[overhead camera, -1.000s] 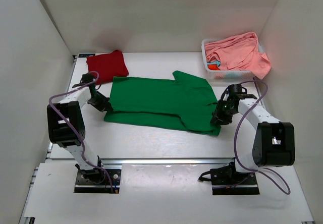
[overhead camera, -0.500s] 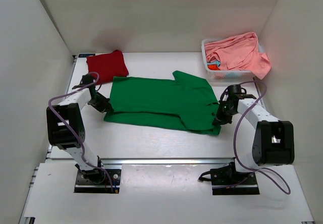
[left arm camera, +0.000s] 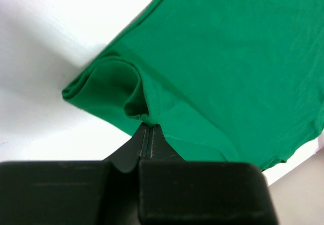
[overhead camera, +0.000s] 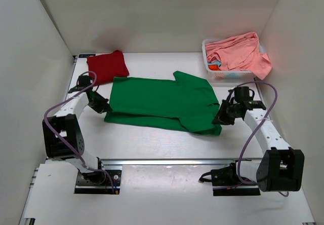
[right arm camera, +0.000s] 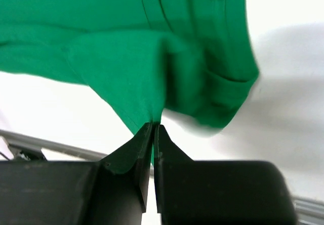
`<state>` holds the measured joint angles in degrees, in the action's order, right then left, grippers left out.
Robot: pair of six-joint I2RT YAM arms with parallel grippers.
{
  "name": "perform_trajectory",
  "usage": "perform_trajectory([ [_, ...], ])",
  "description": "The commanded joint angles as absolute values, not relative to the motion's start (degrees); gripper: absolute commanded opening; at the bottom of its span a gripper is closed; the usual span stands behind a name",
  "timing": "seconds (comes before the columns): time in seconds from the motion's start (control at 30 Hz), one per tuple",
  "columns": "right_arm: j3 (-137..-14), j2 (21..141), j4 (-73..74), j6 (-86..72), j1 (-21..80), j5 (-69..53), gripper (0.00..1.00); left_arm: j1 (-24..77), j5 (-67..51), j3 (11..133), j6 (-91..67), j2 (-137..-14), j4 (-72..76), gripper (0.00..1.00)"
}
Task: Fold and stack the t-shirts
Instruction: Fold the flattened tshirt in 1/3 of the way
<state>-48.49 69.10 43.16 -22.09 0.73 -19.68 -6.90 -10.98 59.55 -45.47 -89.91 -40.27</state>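
right pincer (right arm camera: 153, 126): closed onto green t-shirt (overhead camera: 162, 101) corner | left arm (overhead camera: 65, 106), right arm (overhead camera: 263, 128): elbows swung outward

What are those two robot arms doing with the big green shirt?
They are folding t-shirts. The green t-shirt lies spread on the table, and its near edge looks doubled over. The left pincer is pinched shut on its left end, and the right pincer is pinched shut on its near right corner. A dark red t-shirt sits folded at the back left. A salmon pink t-shirt hangs over the white basket, not folded yet.
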Motion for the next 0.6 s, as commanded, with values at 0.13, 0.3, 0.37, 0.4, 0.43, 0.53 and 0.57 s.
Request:
perform_trajectory([
  [0.13,-44.39,63.38,45.17,-21.36,0.62,-22.85,0.04,-6.76,-11.25,54.68,-44.74,-83.41,-41.31,0.00],
  [0.3,-42.37,61.09,46.75,-20.92,0.79,-23.20,0.00,-6.42,-11.42,53.27,-44.48,-80.43,-42.53,0.00],
  [0.37,-42.36,59.51,48.24,-21.61,1.06,-23.29,0.00,-6.85,-10.81,53.17,-44.30,-79.11,-43.85,0.00],
  [0.4,-43.15,58.89,49.03,-21.19,1.49,-23.55,0.00,-6.86,-10.90,53.17,-44.04,-78.06,-44.38,0.00],
  [0.43,-43.59,57.06,50.26,-21.96,1.67,-23.64,0.00,-6.94,-10.46,53.17,-43.51,-77.87,-45.43,0.00],
  [0.53,-45.26,53.19,52.82,-22.23,0.88,-24.52,0.00,-7.21,-9.06,53.09,-43.59,-74.72,-47.81,0.00],
  [0.57,-45.96,51.87,53.61,-22.06,0.36,-24.78,0.00,-7.12,-8.62,52.82,-43.77,-74.19,-48.42,0.00],
])
